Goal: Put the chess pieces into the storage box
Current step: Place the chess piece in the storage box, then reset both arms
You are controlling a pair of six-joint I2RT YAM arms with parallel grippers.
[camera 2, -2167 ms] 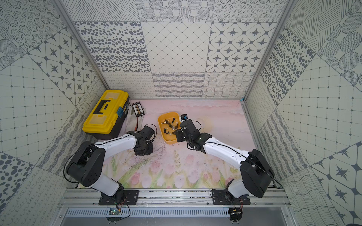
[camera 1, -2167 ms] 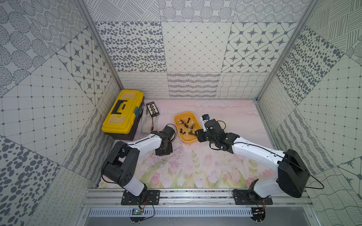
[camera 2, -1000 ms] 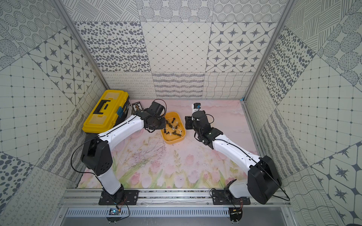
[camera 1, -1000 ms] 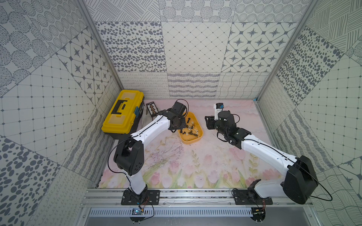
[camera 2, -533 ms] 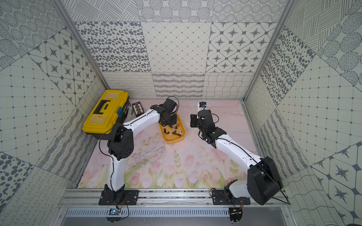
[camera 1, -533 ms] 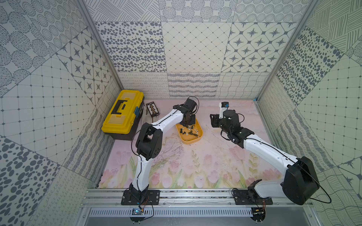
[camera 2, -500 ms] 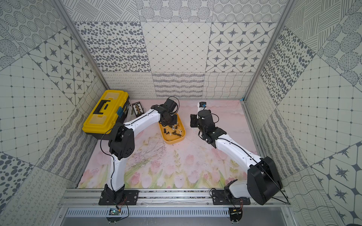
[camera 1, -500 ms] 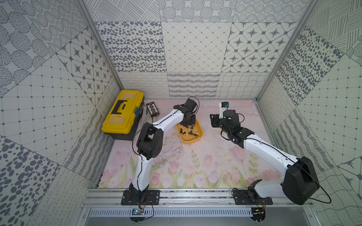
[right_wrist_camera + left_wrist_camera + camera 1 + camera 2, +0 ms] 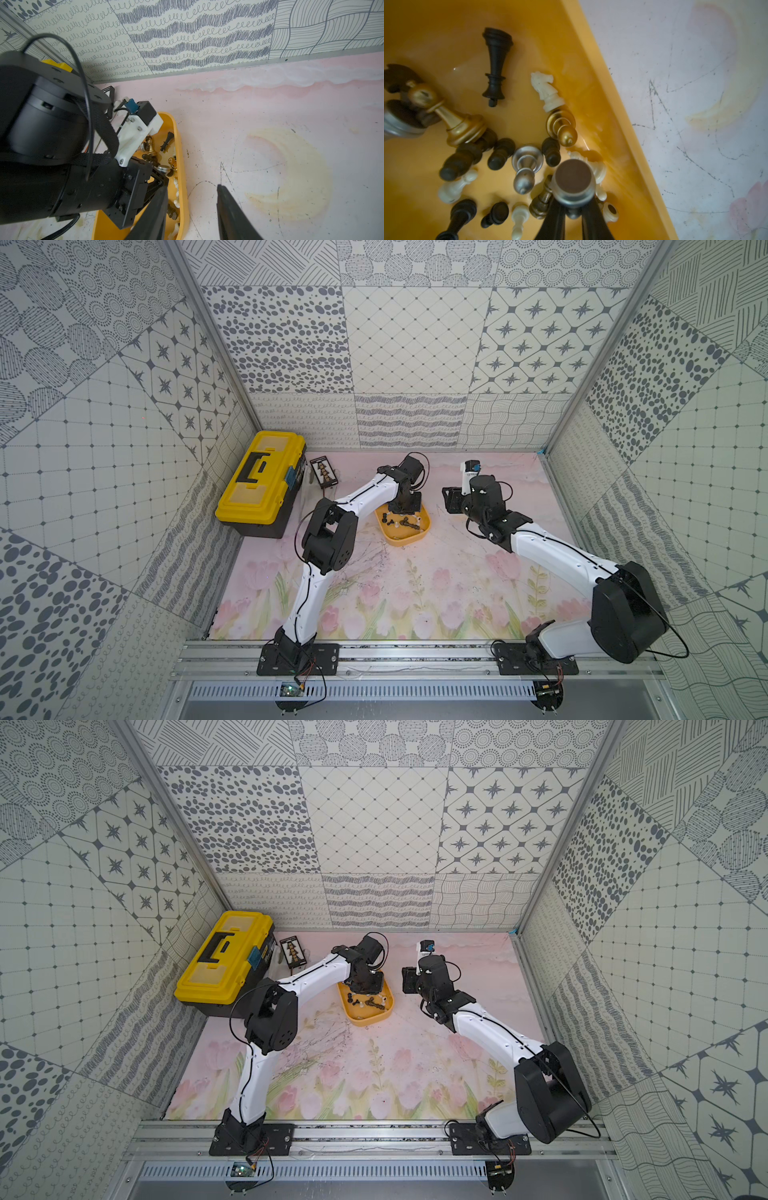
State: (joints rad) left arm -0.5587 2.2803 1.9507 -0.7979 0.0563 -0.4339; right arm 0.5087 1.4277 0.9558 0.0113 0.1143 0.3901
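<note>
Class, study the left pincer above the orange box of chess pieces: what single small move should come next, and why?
Probably open the left pincer. It holds a silver piece directly above the storage box, where other chess pieces already lie, so releasing should drop it inside.

Two tools: the left tool (image 9: pixel 574 200) and the right tool (image 9: pixel 191 187). One storage box (image 9: pixel 409 540), one yellow toolbox (image 9: pixel 259 483), one small black card (image 9: pixel 323 472). The chess pieces (image 9: pixel 496 64) in the box number at least eighteen; they overlap, so the count is loose. Three are silver: one silver piece (image 9: pixel 574 184) between the left tool's fingers (image 9: pixel 556 220), one just beyond its tips, one farthest from it. Three gold pieces (image 9: pixel 446 116), one duller. At least seven dark pieces (image 9: pixel 500 153). At least five white pieces (image 9: pixel 546 91), two of them close beside the left tool's tips.
</note>
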